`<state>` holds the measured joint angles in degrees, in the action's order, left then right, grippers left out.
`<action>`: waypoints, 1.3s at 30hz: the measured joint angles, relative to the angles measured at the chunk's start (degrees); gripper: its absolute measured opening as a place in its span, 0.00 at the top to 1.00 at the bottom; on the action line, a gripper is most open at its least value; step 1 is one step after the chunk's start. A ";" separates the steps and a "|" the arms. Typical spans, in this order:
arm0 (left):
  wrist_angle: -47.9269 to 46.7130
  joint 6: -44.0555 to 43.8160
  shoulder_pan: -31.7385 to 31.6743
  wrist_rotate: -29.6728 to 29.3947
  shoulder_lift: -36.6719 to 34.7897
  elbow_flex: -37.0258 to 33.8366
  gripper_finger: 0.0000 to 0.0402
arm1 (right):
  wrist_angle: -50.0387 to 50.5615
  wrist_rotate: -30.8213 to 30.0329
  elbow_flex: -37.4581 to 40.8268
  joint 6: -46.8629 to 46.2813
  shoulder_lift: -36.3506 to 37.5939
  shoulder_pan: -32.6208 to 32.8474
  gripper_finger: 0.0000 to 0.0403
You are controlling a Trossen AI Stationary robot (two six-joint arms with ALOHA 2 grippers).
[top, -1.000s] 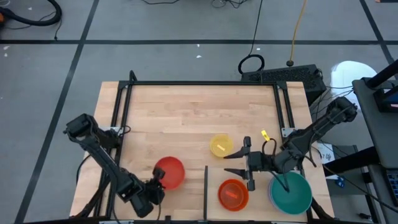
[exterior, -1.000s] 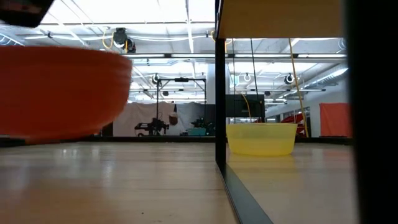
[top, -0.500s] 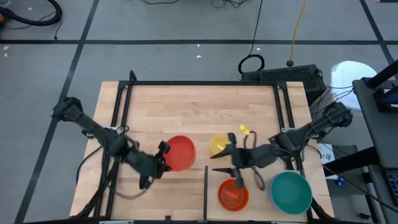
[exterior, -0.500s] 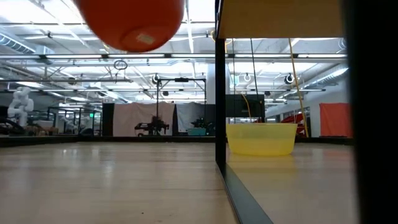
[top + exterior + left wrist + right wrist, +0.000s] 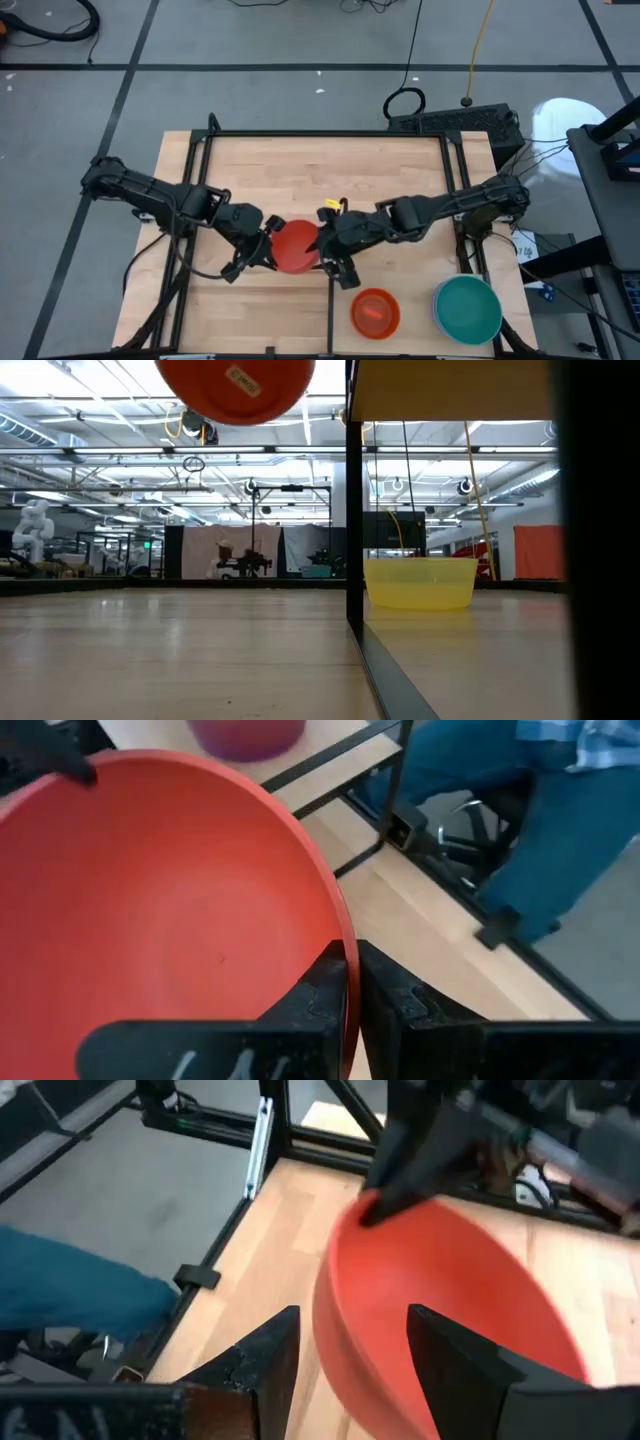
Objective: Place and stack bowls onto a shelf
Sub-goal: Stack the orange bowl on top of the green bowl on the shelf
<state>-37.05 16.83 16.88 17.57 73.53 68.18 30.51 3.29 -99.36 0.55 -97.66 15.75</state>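
Observation:
The red bowl [image 5: 295, 246] hangs in the air over the table's middle, high above the tabletop in the low view [image 5: 235, 385]. My left gripper [image 5: 262, 250] is shut on its left rim. My right gripper [image 5: 330, 247] is open at the bowl's right side. In the right wrist view its fingers [image 5: 265, 1365] stand on either side of the bowl's wall [image 5: 335, 1340]. The yellow bowl [image 5: 420, 582] rests on the tabletop behind the shelf's dark divider [image 5: 352, 510]. An orange bowl [image 5: 375, 312] and a teal bowl [image 5: 467, 308] sit right of the divider [image 5: 331, 300]. My left gripper pinches the red bowl's rim [image 5: 348, 982] between its two fingers, one inside the bowl and one outside. The fingers come slanting down from the table's left. The bowl is lifted clear of the table, its underside [image 5: 245, 382] showing in the low view. My right gripper straddles the bowl's right wall; whether it touches, I cannot tell.
The orange bowl [image 5: 245, 735] lies beyond the red one in the left wrist view. A black frame [image 5: 320, 134] edges the table. A person's blue trouser leg [image 5: 560, 820] shows beside the table. The shelf's pale board [image 5: 450, 388] spans the low view's upper right.
My left gripper has lifted the red bowl off the near left of the table and carried it up and toward the middle, turning as it went. My right gripper has swung from above the orange bowl toward the table's left, up to the bowl's right side, staying open.

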 joint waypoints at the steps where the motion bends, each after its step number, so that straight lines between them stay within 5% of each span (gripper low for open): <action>1: -0.90 0.00 -0.09 0.41 -0.01 0.59 0.96 | 0.07 0.96 -0.33 0.14 -0.37 -0.75 0.56; 8: -5.26 0.23 -0.02 0.27 -0.22 1.68 0.96 | 2.40 11.81 -0.50 0.10 -1.48 -4.11 0.56; 25: -4.30 2.35 -0.02 1.56 -0.18 1.68 0.94 | 4.11 11.89 -0.47 8.67 -3.55 -4.97 0.81; 34: -2.19 4.22 -0.54 4.10 -0.19 1.68 0.97 | 3.16 17.96 0.14 9.84 -3.46 -5.51 0.81; 39: 0.26 4.61 -1.17 3.41 -0.30 1.69 0.91 | 4.45 19.34 0.27 10.05 -3.49 -5.52 0.82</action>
<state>-36.79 21.44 15.71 20.98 73.23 69.88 34.96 22.64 -99.08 10.60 -101.15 10.23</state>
